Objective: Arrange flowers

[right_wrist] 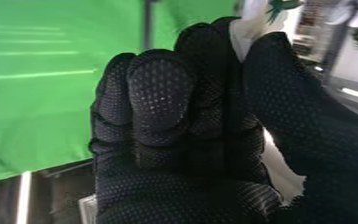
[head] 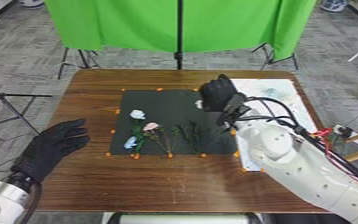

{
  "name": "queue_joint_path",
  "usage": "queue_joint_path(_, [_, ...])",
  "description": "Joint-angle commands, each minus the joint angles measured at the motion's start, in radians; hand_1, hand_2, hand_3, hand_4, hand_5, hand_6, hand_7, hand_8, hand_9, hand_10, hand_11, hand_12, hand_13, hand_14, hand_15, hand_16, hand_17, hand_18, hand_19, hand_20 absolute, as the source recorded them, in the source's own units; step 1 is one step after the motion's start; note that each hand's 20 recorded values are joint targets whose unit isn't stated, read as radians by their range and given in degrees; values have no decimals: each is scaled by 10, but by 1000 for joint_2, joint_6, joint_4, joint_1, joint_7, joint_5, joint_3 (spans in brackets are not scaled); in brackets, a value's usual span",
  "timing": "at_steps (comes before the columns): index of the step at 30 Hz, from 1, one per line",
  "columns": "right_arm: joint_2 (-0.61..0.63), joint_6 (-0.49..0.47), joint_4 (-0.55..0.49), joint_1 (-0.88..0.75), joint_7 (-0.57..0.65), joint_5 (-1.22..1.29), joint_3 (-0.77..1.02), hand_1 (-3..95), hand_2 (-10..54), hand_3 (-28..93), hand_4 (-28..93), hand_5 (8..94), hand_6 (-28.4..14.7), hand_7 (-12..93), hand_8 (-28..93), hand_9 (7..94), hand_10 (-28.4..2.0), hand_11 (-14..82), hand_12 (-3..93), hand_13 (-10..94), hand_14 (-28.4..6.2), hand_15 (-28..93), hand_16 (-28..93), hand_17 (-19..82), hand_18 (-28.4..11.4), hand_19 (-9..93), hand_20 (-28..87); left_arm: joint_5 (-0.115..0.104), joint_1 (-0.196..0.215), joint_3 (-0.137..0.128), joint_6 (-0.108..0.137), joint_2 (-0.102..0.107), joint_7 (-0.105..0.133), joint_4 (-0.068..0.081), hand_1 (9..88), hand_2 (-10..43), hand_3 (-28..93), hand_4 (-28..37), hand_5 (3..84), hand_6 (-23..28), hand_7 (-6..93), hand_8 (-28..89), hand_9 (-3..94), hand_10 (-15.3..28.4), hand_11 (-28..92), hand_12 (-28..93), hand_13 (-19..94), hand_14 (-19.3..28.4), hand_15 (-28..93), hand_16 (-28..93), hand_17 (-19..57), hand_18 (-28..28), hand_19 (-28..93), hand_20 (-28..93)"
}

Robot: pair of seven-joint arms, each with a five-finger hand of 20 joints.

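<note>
Cut blooms lie on the black mat (head: 162,100), toward its nine and seven o'clock: a pale blue-white flower (head: 137,114), a pink flower (head: 151,127) on a thin stem, and a light blue flower (head: 130,142) low down, with green leaves among them. Dark green stems (head: 190,135) lie near the mat's six o'clock.

The right hand (head: 218,95) is over the mat's one o'clock corner. Its fingers (right_wrist: 160,90) are curled closed and side by side, the thumb drawn in close opposite, and between them is a white, crinkled thing that looks like a flower (right_wrist: 243,36), a green bit by its tip. Glove and thumb hide most of it, so its full shape is hard to make out.

At nine o'clock, the left hand (head: 58,141) is half open with loosely bent fingers, beside the mat; it has hold of nothing.

The right arm crosses from four o'clock, covering part of the white sheet (head: 269,89) and standing over the mat's right edge. Orange tape marks the mat's border; a green cloth (head: 122,25) hangs at twelve o'clock, beyond the brown table (head: 95,185).
</note>
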Motion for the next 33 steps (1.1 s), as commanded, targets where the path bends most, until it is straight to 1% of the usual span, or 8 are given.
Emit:
queue_joint_path(1, [-60,-44,-43,17,-39,-2,-64,447,-95,884,-277,704,15,582,-116,832,-33,305,522,760,-25,598,375,313,-157,752,385,3,4,8,-8,-2,-11,8,251,17,754,-283,318,57,322,-158,262,141,391,136,193,162,554,-65,-95,229,557,86])
queue_joint_path(7, [-109,-60,-22,40,-24,-12,-134,448,-95,880,-279,701,15,584,-120,829,-34,305,520,757,-23,597,375,312,-156,751,387,4,4,12,-9,-4,-11,9,250,16,755,-283,318,57,321,-158,262,142,392,136,193,163,555,-65,-95,229,557,86])
queue_joint_path(20, [-179,-83,42,45,-1,-51,-148,448,-95,876,-282,695,16,587,-124,826,-33,306,516,755,-22,595,374,311,-156,749,389,3,-3,16,-12,-4,-16,13,251,17,754,-283,318,57,323,-159,262,142,391,136,193,162,554,-65,-95,229,557,86])
queue_joint_path(21, [-180,-74,48,48,3,-52,-154,448,-95,876,-282,695,16,587,-125,825,-33,306,517,755,-22,595,374,311,-156,749,389,0,-2,19,-7,4,-13,14,251,17,754,-283,318,57,323,-159,262,142,391,136,193,162,554,-65,-95,229,557,86])
queue_joint_path(22, [-185,-74,55,49,4,-57,-152,448,-95,876,-282,695,16,586,-125,825,-33,305,517,755,-22,594,375,311,-156,749,389,1,-2,19,-7,4,-13,14,251,17,754,-283,318,57,323,-159,261,141,390,136,194,162,554,-65,-95,229,557,86])
queue_joint_path(25, [-196,-86,73,52,16,-72,-151,449,-95,876,-282,694,17,586,-126,826,-33,304,515,755,-21,594,375,311,-155,749,389,1,-5,19,-10,1,-17,15,251,18,754,-283,318,57,323,-159,261,141,390,136,194,162,554,-65,-95,229,557,86])
queue_joint_path(28, [-196,-139,63,47,47,-73,-146,450,-95,872,-282,692,18,588,-124,824,-32,303,515,754,-21,594,375,310,-156,748,389,-3,-5,24,-7,10,-12,17,251,18,754,-283,318,57,323,-159,262,142,391,136,194,162,554,-65,-95,229,556,86])
queue_joint_path(33, [-201,-164,76,40,25,-75,-128,437,-95,861,-282,675,20,571,-114,813,-34,283,503,743,-19,584,376,301,-155,743,388,-3,-6,23,-7,11,-14,17,251,17,754,-283,318,57,321,-158,262,142,391,136,193,163,554,-66,-95,229,556,86])
